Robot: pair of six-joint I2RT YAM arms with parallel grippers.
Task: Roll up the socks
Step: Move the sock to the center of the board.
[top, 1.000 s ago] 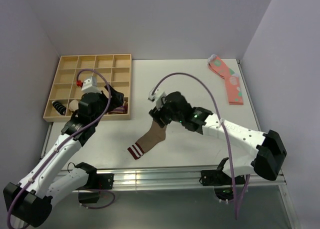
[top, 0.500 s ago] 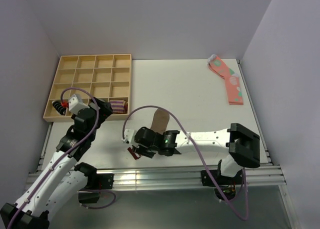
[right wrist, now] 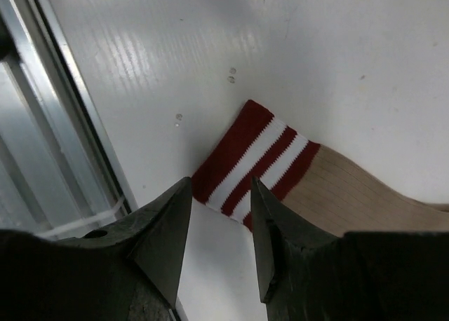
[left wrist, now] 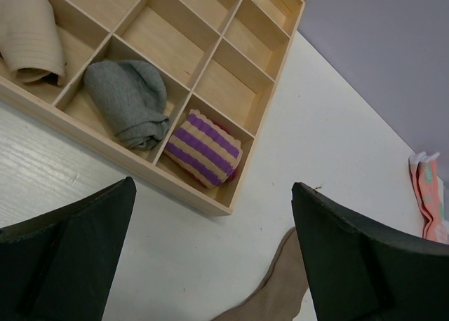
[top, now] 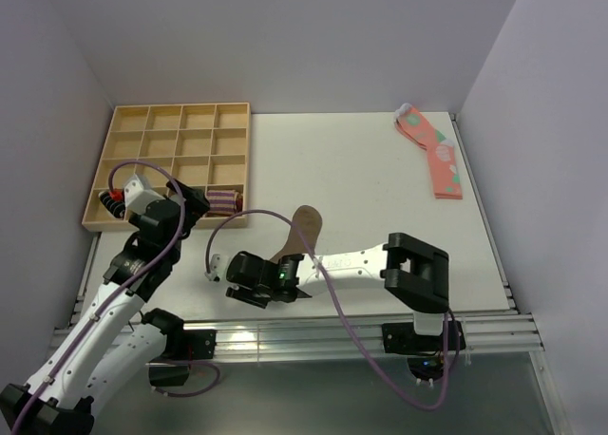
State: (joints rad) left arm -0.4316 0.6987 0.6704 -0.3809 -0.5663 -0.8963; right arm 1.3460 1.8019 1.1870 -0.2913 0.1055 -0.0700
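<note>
From above, the sock (top: pixel 305 228) lies near the middle of the table's (top: pixel 370 179) near edge, its toe pointing toward the far edge and its cuff hidden under the right gripper (top: pixel 239 275). That arm reaches leftward along the near edge. The left gripper (top: pixel 199 205) hangs over the near right corner of the tray (top: pixel 174 104), which sits at the far left corner. A pink sock (top: pixel 437 156) lies at the far right corner.

In the left wrist view, the left gripper (left wrist: pixel 214 195) is spread wide with nothing in it. Past it, the tray's near row holds a beige bundle (left wrist: pixel 31 33), a grey bundle (left wrist: pixel 130 100) and a purple-striped bundle (left wrist: pixel 207 147). The sock's toe (left wrist: pixel 273 293) shows at the bottom.

In the right wrist view, the right gripper (right wrist: pixel 221 195) stands with a narrow gap, its tips over the near corner of the red and white cuff (right wrist: pixel 256 160). It is not clamped on the cuff, and I cannot tell whether it touches it. The rail (right wrist: pixel 49 125) of the near edge runs just beside.
</note>
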